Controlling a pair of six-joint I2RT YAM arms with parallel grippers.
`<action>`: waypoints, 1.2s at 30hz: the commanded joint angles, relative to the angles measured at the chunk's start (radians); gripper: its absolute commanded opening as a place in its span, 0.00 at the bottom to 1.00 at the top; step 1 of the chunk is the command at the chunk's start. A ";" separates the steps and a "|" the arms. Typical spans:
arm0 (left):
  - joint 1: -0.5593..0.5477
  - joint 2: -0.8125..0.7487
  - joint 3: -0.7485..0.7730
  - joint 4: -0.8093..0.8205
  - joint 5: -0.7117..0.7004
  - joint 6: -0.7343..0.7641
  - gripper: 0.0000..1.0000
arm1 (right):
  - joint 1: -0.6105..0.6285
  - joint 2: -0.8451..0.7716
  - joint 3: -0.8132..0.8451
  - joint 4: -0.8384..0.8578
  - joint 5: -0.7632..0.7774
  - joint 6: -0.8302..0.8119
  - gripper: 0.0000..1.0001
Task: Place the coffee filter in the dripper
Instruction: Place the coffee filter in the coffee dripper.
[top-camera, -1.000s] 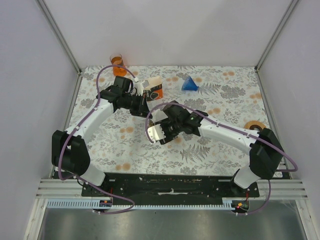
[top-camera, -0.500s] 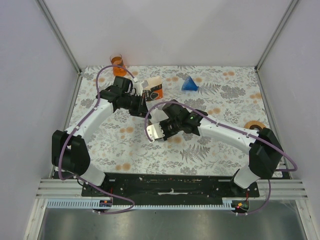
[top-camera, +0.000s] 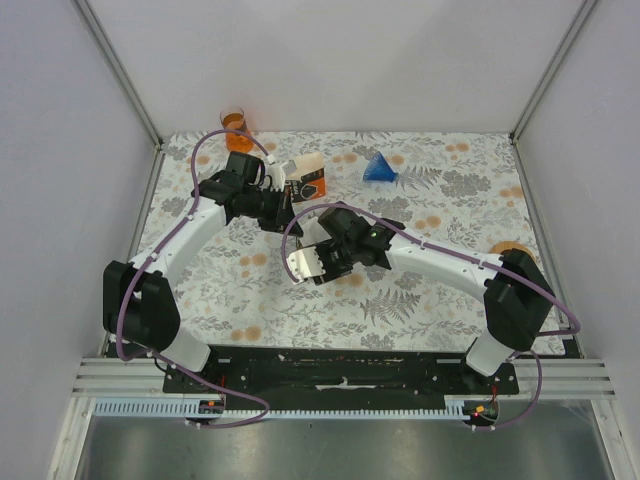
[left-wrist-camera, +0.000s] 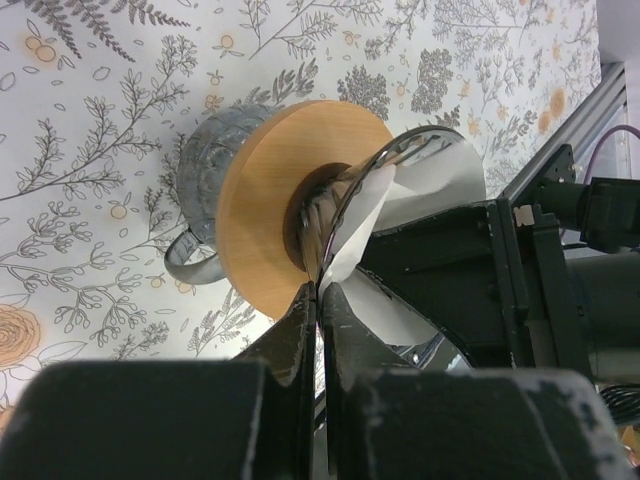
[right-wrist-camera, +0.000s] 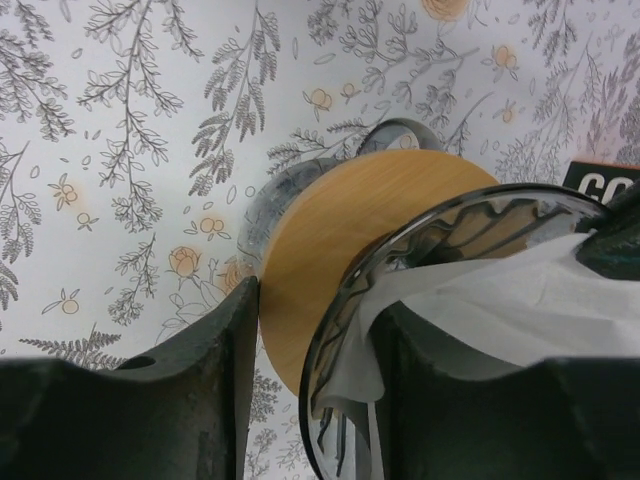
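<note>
The dripper (top-camera: 305, 265) is a glass cone with a wooden collar (left-wrist-camera: 270, 200) and a grey base, standing on the table. The white coffee filter (right-wrist-camera: 500, 290) sits inside the cone and also shows in the left wrist view (left-wrist-camera: 430, 175). My right gripper (top-camera: 322, 258) is partly open and closing on the dripper (right-wrist-camera: 330, 240), with one finger outside the collar and the other inside the cone on the filter. My left gripper (top-camera: 293, 215) is shut at the cone's rim (left-wrist-camera: 320, 290), pinching the filter's edge.
A coffee package (top-camera: 308, 180) stands just behind the grippers. A blue cone (top-camera: 379, 167) lies at the back middle. An orange cup (top-camera: 233, 121) is at the back left corner. A tape roll (top-camera: 508, 250) lies by the right edge.
My right gripper has shifted a little to the left. The left arm has barely moved.
</note>
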 joint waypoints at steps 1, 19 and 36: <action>-0.001 -0.016 0.024 0.029 0.029 0.034 0.02 | 0.005 0.041 0.050 0.004 0.055 0.012 0.40; -0.001 -0.007 0.023 0.028 0.023 0.037 0.03 | 0.008 -0.081 0.050 0.001 -0.041 0.060 0.98; 0.002 -0.016 0.038 0.016 0.025 0.052 0.22 | -0.080 -0.338 -0.054 0.447 -0.022 0.522 0.98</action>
